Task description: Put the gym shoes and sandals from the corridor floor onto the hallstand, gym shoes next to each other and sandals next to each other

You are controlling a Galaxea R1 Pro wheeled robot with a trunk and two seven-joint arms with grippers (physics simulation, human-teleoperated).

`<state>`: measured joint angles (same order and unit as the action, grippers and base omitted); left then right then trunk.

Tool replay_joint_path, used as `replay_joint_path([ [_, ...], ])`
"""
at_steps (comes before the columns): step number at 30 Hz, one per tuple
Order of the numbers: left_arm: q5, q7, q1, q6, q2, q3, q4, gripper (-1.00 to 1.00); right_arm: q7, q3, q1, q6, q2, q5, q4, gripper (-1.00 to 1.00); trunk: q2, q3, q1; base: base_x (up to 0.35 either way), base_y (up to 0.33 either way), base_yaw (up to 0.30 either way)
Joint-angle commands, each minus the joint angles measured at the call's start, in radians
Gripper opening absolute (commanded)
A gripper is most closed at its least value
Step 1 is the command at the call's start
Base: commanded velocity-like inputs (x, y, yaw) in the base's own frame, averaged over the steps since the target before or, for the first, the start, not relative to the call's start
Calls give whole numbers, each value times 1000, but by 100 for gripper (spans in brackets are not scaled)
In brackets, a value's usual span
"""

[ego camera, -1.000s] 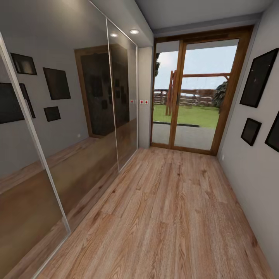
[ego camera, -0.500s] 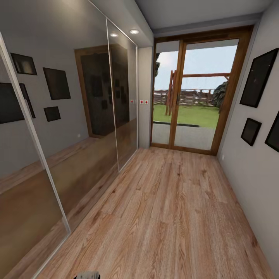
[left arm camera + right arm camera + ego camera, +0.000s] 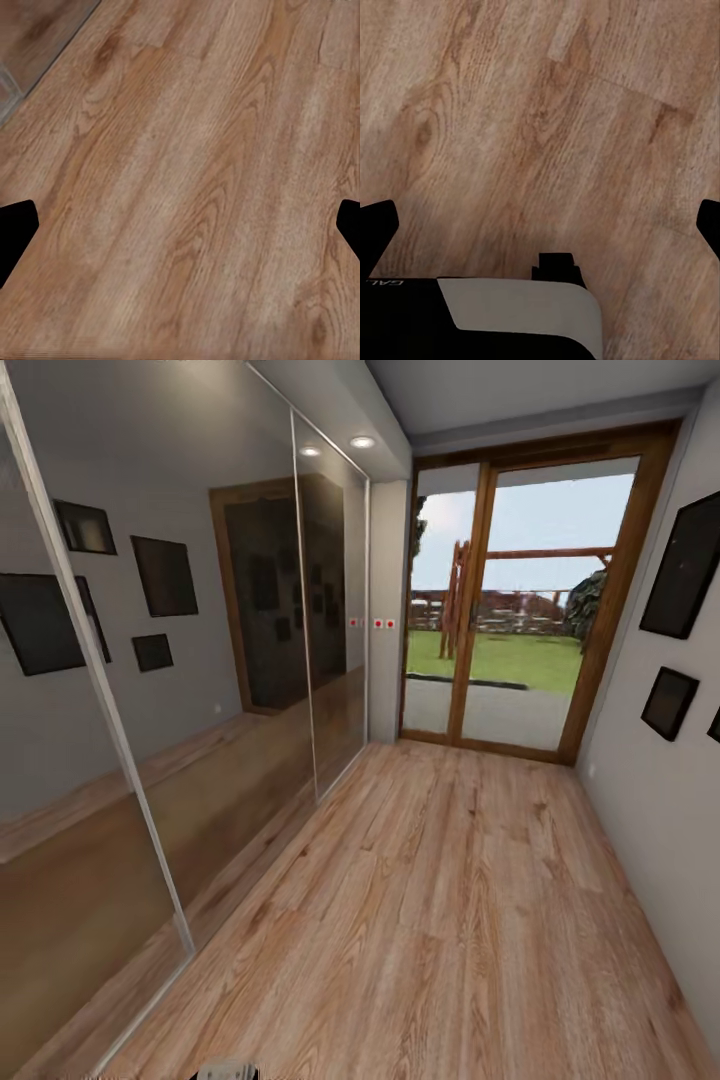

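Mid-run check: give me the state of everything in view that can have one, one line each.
Wooden-framed glass door: closed.
Mirrored sliding wardrobe panels: closed.
Recessed ceiling spotlights: lit.
Light brown wood-plank corridor floor: bare in the stretch ahead.
Left end effector: fingers wide apart, holding nothing.
Right end effector: fingers wide apart, holding nothing.

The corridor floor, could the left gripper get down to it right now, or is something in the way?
Probably yes. In the left wrist view the left gripper hangs open over bare corridor floor, with nothing between its fingertips and the planks. How far down it would have to go cannot be judged.
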<state>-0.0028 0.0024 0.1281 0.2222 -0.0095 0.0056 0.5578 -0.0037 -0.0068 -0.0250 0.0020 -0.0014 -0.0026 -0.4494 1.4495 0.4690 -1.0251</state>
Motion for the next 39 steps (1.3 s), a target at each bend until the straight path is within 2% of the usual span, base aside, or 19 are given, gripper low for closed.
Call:
replay_joint_path([
  [1,0,0,1,3,0,1,-1,100,0,-1,0,0,0,0,-1,100,1,1,0,0,-67,251],
  [16,0,1,1,3,-1,1,-1,100,-1,-1,-1,0,0,0,-3,100,1,1,0,0,-201,279],
  [39,1,1,1,3,-1,1,-1,100,-1,-1,0,0,-1,1,-3,100,1,1,0,0,-13,290],
])
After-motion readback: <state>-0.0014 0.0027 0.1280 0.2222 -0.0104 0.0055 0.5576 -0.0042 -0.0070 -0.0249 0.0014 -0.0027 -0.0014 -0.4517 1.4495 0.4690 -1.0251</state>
